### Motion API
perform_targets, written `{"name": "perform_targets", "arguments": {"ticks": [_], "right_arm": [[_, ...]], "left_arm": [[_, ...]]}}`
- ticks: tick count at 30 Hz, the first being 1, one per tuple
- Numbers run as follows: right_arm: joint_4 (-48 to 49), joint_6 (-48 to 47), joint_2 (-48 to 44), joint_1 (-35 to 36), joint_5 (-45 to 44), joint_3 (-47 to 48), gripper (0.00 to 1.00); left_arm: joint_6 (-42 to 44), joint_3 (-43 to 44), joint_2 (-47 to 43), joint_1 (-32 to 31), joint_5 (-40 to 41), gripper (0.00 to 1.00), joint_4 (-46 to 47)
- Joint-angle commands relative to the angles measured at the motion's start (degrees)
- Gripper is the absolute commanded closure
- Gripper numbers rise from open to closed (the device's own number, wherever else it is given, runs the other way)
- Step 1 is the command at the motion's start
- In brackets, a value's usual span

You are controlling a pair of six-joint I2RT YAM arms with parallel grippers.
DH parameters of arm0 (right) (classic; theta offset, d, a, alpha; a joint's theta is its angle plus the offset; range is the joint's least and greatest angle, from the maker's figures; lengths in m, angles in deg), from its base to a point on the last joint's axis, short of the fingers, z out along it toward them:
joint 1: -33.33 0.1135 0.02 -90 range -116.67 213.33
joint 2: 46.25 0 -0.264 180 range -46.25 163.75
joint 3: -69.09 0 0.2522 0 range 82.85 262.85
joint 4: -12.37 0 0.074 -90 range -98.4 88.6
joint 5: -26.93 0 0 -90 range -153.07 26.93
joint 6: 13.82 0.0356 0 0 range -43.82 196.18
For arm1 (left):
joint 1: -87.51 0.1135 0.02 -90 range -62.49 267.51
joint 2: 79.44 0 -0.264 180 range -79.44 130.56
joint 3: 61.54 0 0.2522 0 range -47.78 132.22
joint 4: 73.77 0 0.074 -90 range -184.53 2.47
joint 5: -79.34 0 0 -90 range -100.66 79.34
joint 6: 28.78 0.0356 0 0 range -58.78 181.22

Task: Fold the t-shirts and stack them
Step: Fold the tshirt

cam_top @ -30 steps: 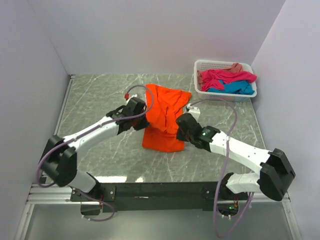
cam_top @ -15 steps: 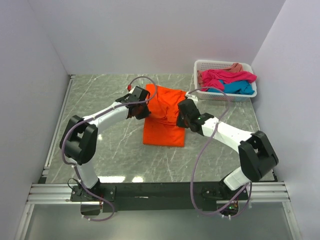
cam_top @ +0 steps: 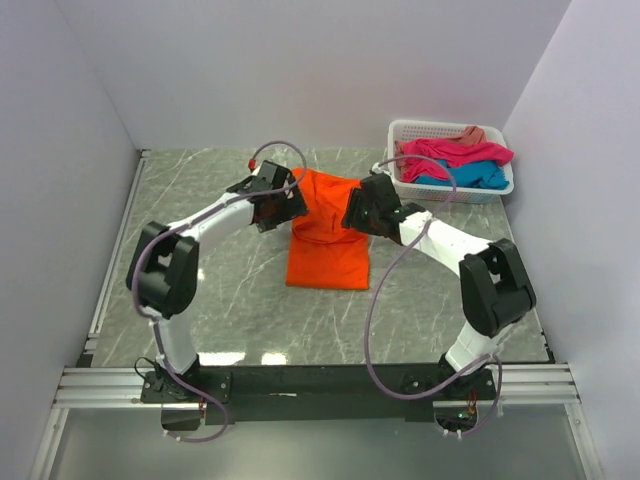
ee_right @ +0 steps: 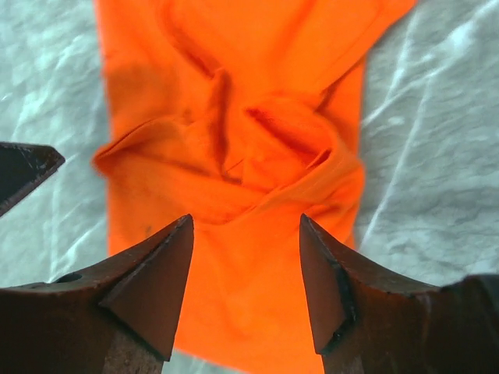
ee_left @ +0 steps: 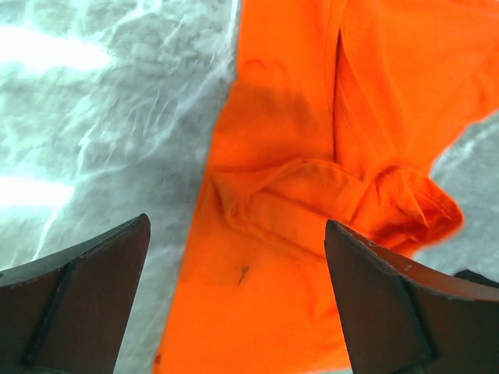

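Note:
The orange t-shirt (cam_top: 328, 245) lies folded on the marble table, its far end bunched in wrinkles (ee_right: 257, 132). My left gripper (cam_top: 288, 206) hovers over the shirt's far left edge, open, with orange cloth (ee_left: 312, 156) showing below the wide gap between its fingers (ee_left: 238, 300). My right gripper (cam_top: 358, 214) hovers over the far right edge, also open (ee_right: 245, 273), with orange cloth showing below the gap between its fingers. The magenta t-shirt (cam_top: 452, 152), the turquoise one (cam_top: 468, 177) and the salmon one (cam_top: 473, 133) lie heaped in the basket.
The white slotted basket (cam_top: 399, 130) stands at the far right corner of the table (cam_top: 200, 200). White walls close in the back and both sides. One left fingertip (ee_right: 23, 171) shows at the left edge of the right wrist view.
Both grippers have carried the shirt's lifted edge toward the far side and opened, letting it go. The orange shirt now lies folded and flatter.

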Motion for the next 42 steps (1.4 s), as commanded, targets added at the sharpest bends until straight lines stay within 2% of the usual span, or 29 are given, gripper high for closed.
{"name": "perform_targets", "arguments": {"ticks": [1,6,13,15,20,24,27,30,33,34,37,39,42], "right_arm": [[2.33,-1.00,-5.48,0.27,6.88,-3.96,0.36],[6.38,-0.91,-6.82,2.99,12.97,-9.70,0.32],[7.26,-2.32,1.79,5.45,12.89,-3.04,0.32],[6.74,-2.76,5.13,5.37,12.19,-0.31,0.32],[4.45,-4.52,12.95,4.40,5.16,9.54,0.32],[6.55,-3.55,16.04,2.21,2.26,14.90,0.32],[4.55,-4.95,16.92,1.24,2.33,19.38,0.32],[5.67,-9.34,13.94,2.20,4.27,18.34,0.33],[6.12,-20.56,9.90,5.09,8.14,13.95,0.34],[5.25,-28.95,9.19,6.32,7.53,12.81,0.34],[-0.72,-42.78,11.10,12.82,-1.85,14.19,0.33],[-3.71,-45.03,13.39,15.99,-10.88,16.13,0.33],[-5.31,-45.48,17.18,16.70,-13.56,19.56,0.33]], "left_arm": [[1.23,-5.41,-8.89,-0.07,0.31,0.01,0.78],[-0.70,-17.11,-17.51,0.02,-2.77,0.01,2.45],[-3.77,-32.58,-29.90,-0.07,-1.62,0.01,2.44],[-4.04,-34.00,-33.07,0.02,-1.80,0.01,2.10],[-4.74,-35.59,-37.64,-0.07,4.00,0.01,-2.03],[-4.39,-36.03,-39.66,-0.07,2.95,0.01,-2.12],[-4.48,-36.47,-40.90,-0.07,3.47,0.00,-3.17],[-4.48,-37.17,-41.95,-0.07,3.82,0.00,-3.53],[-4.22,-38.31,-42.74,-0.07,2.77,0.01,-2.83],[-4.22,-38.75,-43.01,-0.07,2.60,0.01,-2.65],[-4.04,-39.63,-43.36,-0.07,1.28,0.01,-2.21],[-4.13,-40.07,-43.71,-0.07,0.92,0.01,-2.21],[-4.48,-41.04,-44.15,-0.07,0.49,0.01,-1.77]]}}
